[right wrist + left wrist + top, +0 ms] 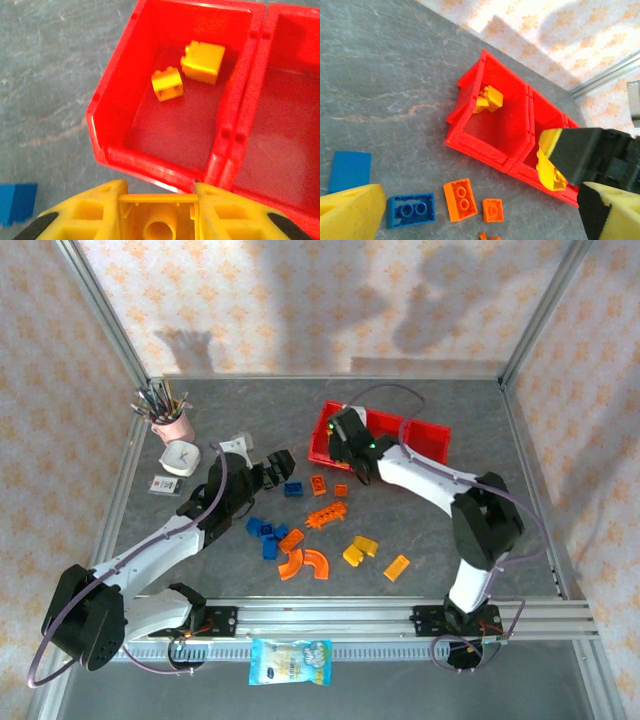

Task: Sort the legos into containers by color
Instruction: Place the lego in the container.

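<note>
The red tray [428,432] lies at the back right of the table. Two yellow bricks [167,84] [202,61] sit in its left compartment [170,125]. My right gripper [160,197] hovers at that compartment's near rim, shut on a yellow brick [159,222]. The left wrist view also catches this gripper [570,155] and its brick [550,172]. My left gripper [272,472] stands open and empty above loose legos: a blue brick [411,210], an orange brick [461,199] and a small orange square [493,210].
More legos lie mid-table: a blue cluster [265,533], two orange arcs [305,562], a long orange piece [328,513] and yellow bricks [360,550]. A pink pen cup [172,423] and a white object [181,457] stand at the back left. A snack packet [290,660] rests past the front rail.
</note>
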You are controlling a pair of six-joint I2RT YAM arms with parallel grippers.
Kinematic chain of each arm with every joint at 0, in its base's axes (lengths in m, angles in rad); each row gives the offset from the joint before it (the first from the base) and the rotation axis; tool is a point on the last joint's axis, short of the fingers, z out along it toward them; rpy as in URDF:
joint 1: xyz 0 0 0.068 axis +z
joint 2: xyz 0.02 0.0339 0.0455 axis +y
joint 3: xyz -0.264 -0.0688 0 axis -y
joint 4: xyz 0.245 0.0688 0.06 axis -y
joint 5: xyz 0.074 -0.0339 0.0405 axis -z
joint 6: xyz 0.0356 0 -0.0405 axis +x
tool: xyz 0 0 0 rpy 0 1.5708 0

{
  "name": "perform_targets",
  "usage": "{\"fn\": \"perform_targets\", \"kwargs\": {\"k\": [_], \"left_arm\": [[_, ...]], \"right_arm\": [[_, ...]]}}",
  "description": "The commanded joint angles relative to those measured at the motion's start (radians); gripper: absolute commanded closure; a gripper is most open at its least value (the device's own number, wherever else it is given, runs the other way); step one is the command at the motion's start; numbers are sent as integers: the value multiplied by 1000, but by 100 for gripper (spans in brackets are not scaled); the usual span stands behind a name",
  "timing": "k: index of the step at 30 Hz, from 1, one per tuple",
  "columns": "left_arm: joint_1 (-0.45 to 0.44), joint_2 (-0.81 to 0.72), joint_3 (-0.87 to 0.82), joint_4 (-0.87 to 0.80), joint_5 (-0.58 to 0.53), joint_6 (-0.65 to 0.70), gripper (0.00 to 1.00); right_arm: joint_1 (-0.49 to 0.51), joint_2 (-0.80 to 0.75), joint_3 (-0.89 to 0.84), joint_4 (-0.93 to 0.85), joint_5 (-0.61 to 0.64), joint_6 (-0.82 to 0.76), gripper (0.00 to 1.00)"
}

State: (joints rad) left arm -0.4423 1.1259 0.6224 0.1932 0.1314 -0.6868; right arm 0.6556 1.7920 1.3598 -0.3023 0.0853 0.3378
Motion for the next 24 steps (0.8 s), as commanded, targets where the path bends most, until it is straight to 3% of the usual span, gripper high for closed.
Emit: {"fn": "perform_targets", "kwargs": {"k": [1,14,24], "left_arm": [[33,3,43,-18,33,36,1],[102,74,80,8,69,56,1],[106,87,85,19,71,52,1]], "right_arm": [[-32,91,103,26,-3,-15,68],[-93,362,341,56,-48,-37,68],[-96,382,409,47,-49,-58,54]]}}
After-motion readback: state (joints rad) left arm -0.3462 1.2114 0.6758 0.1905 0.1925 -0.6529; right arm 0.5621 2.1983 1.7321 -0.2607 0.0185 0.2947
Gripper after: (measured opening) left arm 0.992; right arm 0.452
